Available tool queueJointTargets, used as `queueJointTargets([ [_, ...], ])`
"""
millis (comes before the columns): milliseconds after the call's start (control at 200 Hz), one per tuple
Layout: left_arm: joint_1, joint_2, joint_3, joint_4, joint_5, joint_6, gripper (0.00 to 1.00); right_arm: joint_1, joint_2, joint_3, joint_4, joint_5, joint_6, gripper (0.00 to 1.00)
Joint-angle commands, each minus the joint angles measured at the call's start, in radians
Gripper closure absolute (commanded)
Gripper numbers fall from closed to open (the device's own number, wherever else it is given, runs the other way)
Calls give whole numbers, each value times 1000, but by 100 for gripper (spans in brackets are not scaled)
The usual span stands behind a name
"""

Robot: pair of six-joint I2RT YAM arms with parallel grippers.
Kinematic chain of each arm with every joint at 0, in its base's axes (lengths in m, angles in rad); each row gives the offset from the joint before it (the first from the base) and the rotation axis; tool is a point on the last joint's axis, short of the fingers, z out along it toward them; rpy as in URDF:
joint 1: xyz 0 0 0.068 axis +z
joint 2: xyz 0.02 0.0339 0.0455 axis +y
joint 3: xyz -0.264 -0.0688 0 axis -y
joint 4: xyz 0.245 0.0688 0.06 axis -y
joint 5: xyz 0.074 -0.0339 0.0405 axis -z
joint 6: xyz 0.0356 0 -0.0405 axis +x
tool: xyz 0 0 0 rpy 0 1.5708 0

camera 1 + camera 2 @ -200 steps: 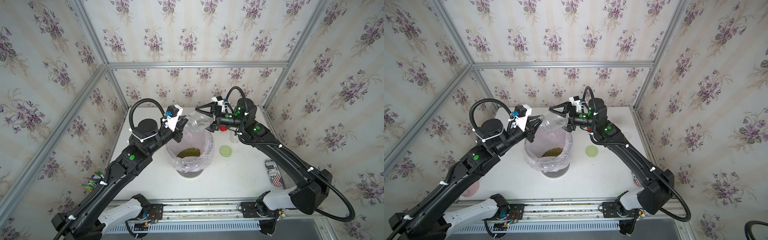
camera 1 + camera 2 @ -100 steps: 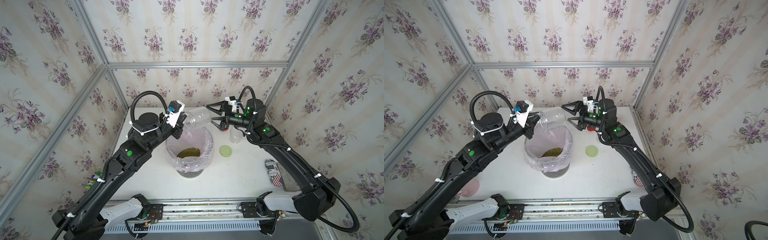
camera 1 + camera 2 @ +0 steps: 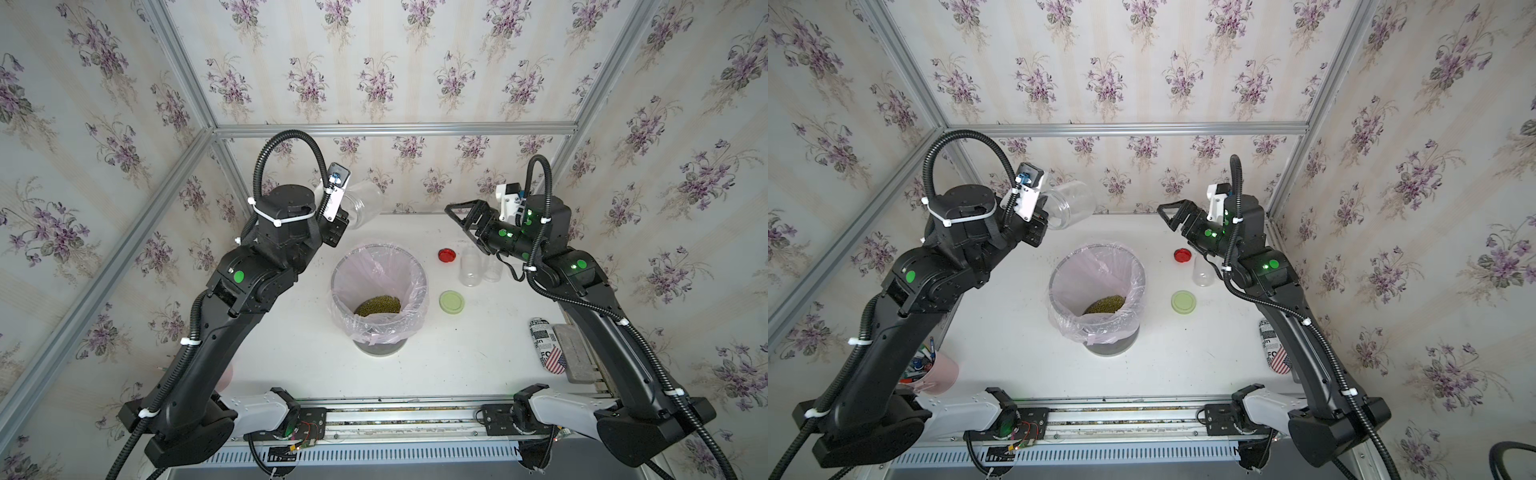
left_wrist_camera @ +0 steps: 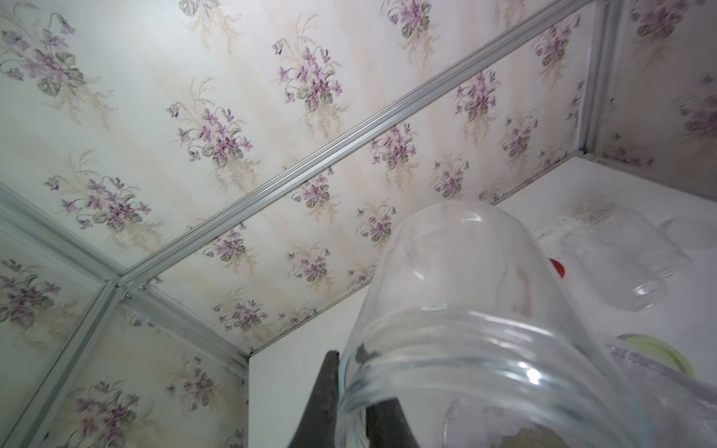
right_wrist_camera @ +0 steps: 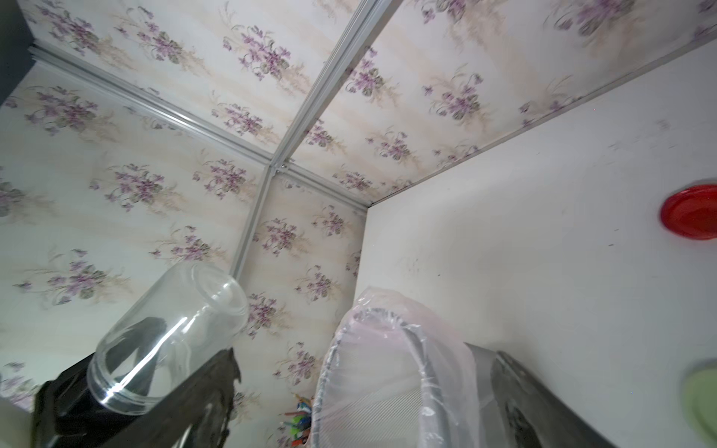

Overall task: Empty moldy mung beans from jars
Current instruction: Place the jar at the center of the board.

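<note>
The table (image 3: pixel 436 370) holds a bin (image 3: pixel 380 348) at frame centre. Right of it lie a red lid (image 3: pixel 447 255), a green lid (image 3: pixel 451 302) and two jars (image 3: pixel 470 271).

Cream-striped wallpaper (image 3: pixel 395 62) sprigged with purple violets and grey-green leaves all round, silver frame rails (image 3: pixel 395 128), a white table (image 3: pixel 457 365), and the left arm (image 3: pixel 232 324) and right arm (image 3: pixel 602 324) black with bright green lights. Dead centre, the bin liner (image 3: pixel 376 270) is sheer pale pink over an olive-green heap of mung beans (image 3: pixel 377 305). From it, there's a glossy red lid (image 3: pixel 447 254) at two o'clock, a pale green lid (image 3: pixel 451 302) at three, a colourless see-through raised jar (image 3: pixel 363 203) at twelve, and the standing jars (image 3: pixel 470 272) just as clear. At four o'clock a pouch (image 3: pixel 546 349) in black-and-white newsprint with a stars-and-stripes patch, a plain grey block (image 3: pixel 575 351) beside it, and at eight a pink cup (image 3: pixel 938 374) of multicoloured pens.
</note>
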Motion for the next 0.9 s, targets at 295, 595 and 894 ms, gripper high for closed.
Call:
queueJointTargets([
  [295,263,38,-13,-260,-6,-174,100,-1,-21,-11,-133,180,-201,0],
  [595,413,61,-223,-325,182,-280,100,-6,-5,-88,-128,181,-231,0],
  [894,475,128,-387,-347,257,-298,100,-7,-23,-135,-113,171,-225,0],
])
